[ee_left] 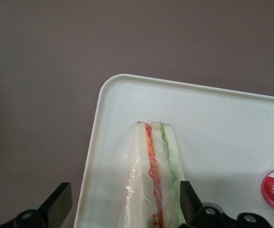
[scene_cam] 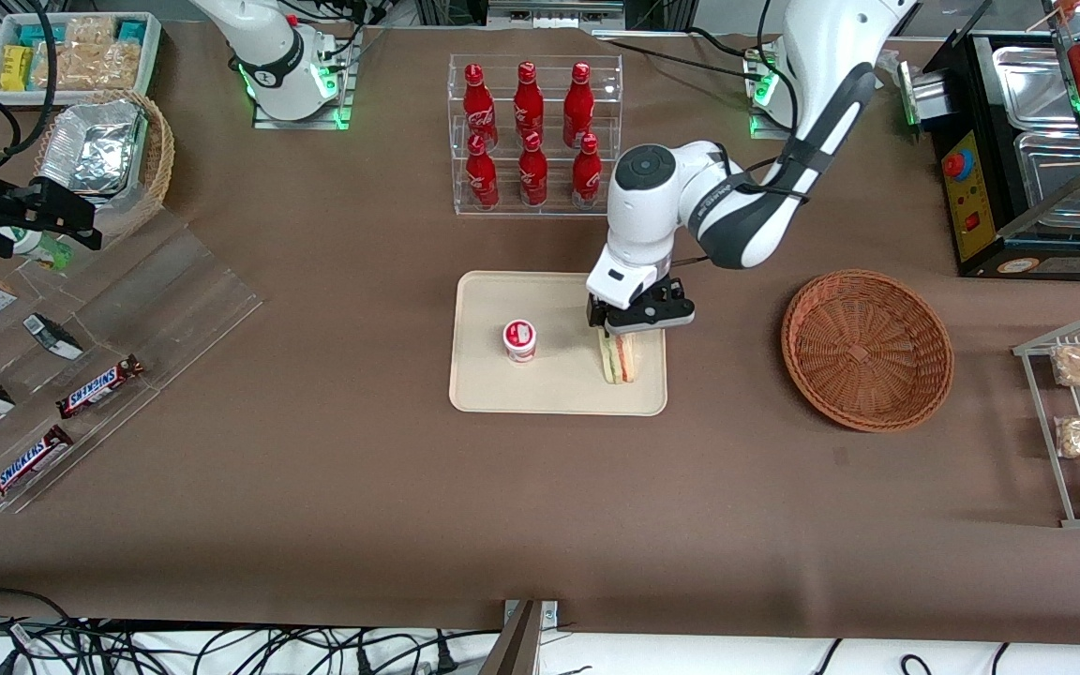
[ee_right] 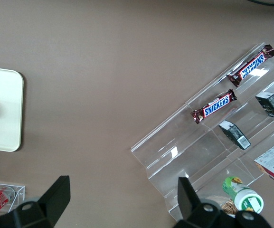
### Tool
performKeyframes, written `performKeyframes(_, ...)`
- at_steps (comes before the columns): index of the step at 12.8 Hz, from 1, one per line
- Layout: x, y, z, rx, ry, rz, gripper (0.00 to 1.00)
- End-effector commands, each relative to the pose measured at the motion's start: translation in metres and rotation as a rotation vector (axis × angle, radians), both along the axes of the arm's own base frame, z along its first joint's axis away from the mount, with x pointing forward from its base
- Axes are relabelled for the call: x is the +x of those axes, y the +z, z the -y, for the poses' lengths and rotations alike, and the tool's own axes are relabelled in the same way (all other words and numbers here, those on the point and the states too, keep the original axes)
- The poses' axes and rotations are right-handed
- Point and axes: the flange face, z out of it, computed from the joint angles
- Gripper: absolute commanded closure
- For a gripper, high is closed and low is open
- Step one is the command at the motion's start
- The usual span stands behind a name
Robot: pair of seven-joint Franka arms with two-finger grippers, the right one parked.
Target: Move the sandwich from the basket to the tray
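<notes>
- The sandwich (scene_cam: pixel 618 358) stands on edge on the tray (scene_cam: pixel 559 394), at the end nearest the empty basket (scene_cam: pixel 867 349).
- The pincer (scene_cam: pixel 632 326) sits directly over it, fingers (ee_left: pixel 188 199) spread wide, one pad beside the wrap, the other apart.
- Its long axis runs toward the front camera.

Brown-covered table (scene_cam: pixel 334 487) has the cream tray (scene_cam: pixel 484 389) mid-table, bottle rack (scene_cam: pixel 536 136) farther from the camera, and the empty wicker basket (scene_cam: pixel 866 349) toward the working arm's end. The gripper (scene_cam: pixel 622 328) hangs over the tray, fingers spread.
</notes>
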Motion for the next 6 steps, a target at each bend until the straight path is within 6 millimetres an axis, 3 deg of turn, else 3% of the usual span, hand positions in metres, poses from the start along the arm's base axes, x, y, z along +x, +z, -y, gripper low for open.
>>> performKeyframes(1,0.033,0.048,-0.016,-0.009,-0.028,-0.106,0.0)
performKeyframes(6,0.072,0.104,-0.076,-0.021,0.013,-0.168,0.0)
